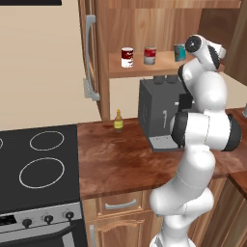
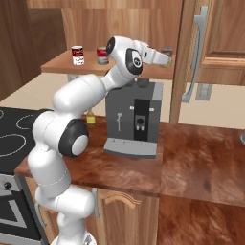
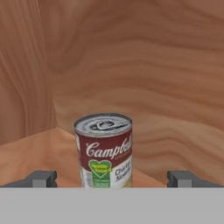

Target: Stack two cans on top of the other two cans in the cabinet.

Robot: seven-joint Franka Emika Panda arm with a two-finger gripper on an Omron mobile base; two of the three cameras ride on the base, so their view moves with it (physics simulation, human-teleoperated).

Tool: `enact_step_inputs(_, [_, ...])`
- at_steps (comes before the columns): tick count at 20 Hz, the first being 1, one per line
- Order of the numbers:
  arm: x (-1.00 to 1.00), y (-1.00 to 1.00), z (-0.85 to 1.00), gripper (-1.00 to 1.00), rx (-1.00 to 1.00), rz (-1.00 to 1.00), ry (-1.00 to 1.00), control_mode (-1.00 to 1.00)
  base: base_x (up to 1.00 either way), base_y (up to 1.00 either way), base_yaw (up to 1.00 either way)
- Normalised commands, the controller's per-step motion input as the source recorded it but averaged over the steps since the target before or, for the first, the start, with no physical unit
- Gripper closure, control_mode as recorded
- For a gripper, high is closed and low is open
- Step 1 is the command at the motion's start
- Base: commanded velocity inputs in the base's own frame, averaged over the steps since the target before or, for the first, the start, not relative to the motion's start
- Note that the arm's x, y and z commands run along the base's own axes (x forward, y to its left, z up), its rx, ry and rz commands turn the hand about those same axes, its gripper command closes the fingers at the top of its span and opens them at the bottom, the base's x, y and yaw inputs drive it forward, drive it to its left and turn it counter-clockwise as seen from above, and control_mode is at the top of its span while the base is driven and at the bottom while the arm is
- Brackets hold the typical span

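On the cabinet shelf, green-labelled can, upright, centred between wide-spread jaws: advance squarely, then close at mid-height.

Three cans on the cabinet shelf — dark red-and-white can, red-over-grey can, teal can

Kitchen: stove, coffee machine, wooden cabinets

On the shelf of the cabinet three cans stand in a row: the dark red can at the left, the red-over-grey can in the middle, the teal can at the right. Below the shelf, the coffee machine stands on the counter, with a small bottle left of it and the stove further left.
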Motion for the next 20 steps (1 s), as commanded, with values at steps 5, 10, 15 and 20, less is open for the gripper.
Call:
enact_step_inputs(5, [0.13,0.00,0.00,-1.00,0.00,0.00,0.00,-1.00,0.00,0.00,0.00])
enact_step_inputs(10, [0.12,0.00,0.00,-1.00,0.00,0.00,0.00,-1.00,0.00,0.00,0.00])
enact_step_inputs(15, [0.10,0.00,0.00,-1.00,0.00,0.00,0.00,-1.00,0.00,0.00,0.00])
enact_step_inputs(20, [0.10,0.00,0.00,-1.00,0.00,0.00,0.00,-1.00,0.00,0.00,0.00])
